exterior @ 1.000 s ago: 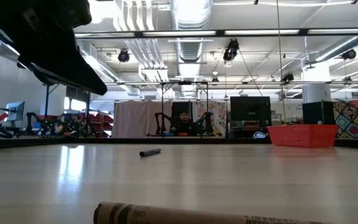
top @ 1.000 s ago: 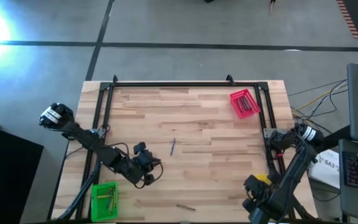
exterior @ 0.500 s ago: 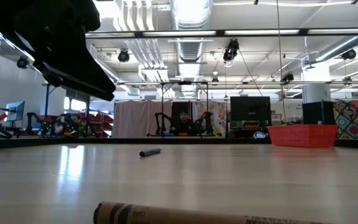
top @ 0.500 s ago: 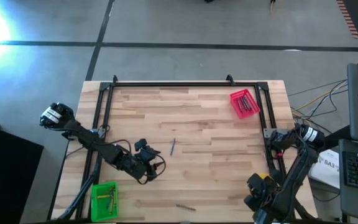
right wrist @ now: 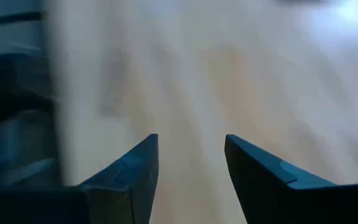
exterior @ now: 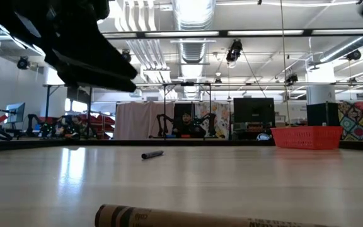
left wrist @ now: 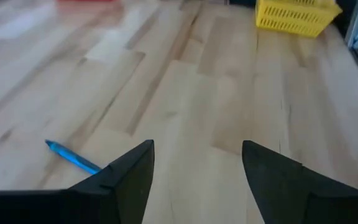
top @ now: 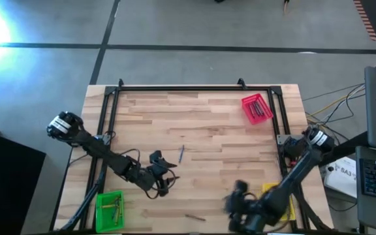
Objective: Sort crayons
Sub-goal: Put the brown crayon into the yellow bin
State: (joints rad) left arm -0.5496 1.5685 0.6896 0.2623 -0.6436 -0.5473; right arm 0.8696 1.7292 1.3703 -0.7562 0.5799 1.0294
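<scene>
A blue crayon [top: 181, 153] lies on the wooden table just ahead of my left gripper [top: 173, 174], which hovers open. In the left wrist view the blue crayon [left wrist: 73, 158] lies beside and outside the fingers of my left gripper [left wrist: 197, 155]. An olive-brown crayon [top: 194, 217] lies near the front edge, and in the low view this olive-brown crayon [exterior: 188, 217] looms close. My right gripper [top: 232, 199] is blurred over the table's front right. In its wrist view my right gripper [right wrist: 191, 146] is open, with only bare wood between the fingers.
A green tray [top: 109, 210] holding crayons sits at the front left corner. A red tray [top: 256, 108] with crayons stands at the far right. A yellow tray [top: 281, 194] at the front right is partly covered by the right arm. A black frame [top: 175, 87] borders the table.
My right arm has swung fast from over the yellow tray at the table's front right toward the left, to above the open wood. My left gripper has crept toward the table's right edge, closer to the blue crayon. Both crayons on the table lie where they were.
</scene>
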